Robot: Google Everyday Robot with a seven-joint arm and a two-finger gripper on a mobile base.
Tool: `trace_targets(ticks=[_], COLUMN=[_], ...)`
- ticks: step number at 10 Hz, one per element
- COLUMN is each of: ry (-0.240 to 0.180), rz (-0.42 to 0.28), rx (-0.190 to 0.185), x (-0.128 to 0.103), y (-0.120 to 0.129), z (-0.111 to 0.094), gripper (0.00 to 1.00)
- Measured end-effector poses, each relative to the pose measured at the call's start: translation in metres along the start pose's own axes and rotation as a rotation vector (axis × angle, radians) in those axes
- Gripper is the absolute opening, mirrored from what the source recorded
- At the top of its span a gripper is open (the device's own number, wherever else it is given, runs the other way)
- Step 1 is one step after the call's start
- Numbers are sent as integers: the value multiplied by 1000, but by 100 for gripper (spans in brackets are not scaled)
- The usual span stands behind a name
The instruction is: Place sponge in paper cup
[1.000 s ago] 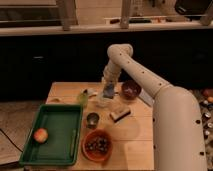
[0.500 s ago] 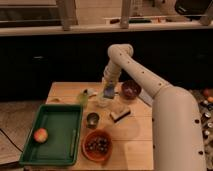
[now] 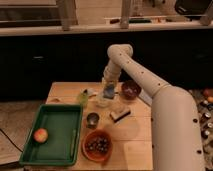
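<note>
My gripper [image 3: 108,91] hangs at the back middle of the wooden table, at the end of the white arm that reaches in from the right. It is shut and empty. It is just above the pale paper cup [image 3: 103,102], which stands upright right below the gripper. The cup's far rim is partly hidden by the gripper.
A yellow-green cup [image 3: 83,98] stands left of the paper cup and a metal cup [image 3: 92,119] in front of it. A tan block with a dark edge [image 3: 119,115], a dark bowl [image 3: 131,90], a brown bowl of nuts [image 3: 97,145] and a green tray [image 3: 60,127] holding an apple [image 3: 41,135] are nearby.
</note>
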State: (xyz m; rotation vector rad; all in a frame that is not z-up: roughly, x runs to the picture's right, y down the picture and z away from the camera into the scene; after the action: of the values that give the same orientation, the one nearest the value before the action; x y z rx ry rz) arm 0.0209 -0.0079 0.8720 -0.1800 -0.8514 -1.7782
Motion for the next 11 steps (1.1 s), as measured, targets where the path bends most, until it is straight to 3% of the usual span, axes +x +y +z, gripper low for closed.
trace_targets(ticks=[10, 11], ry=[-22, -23], rz=[-40, -50], rx=[-20, -21], x=[-10, -7], y=[-23, -29], z=[4, 5], gripper=[1, 7])
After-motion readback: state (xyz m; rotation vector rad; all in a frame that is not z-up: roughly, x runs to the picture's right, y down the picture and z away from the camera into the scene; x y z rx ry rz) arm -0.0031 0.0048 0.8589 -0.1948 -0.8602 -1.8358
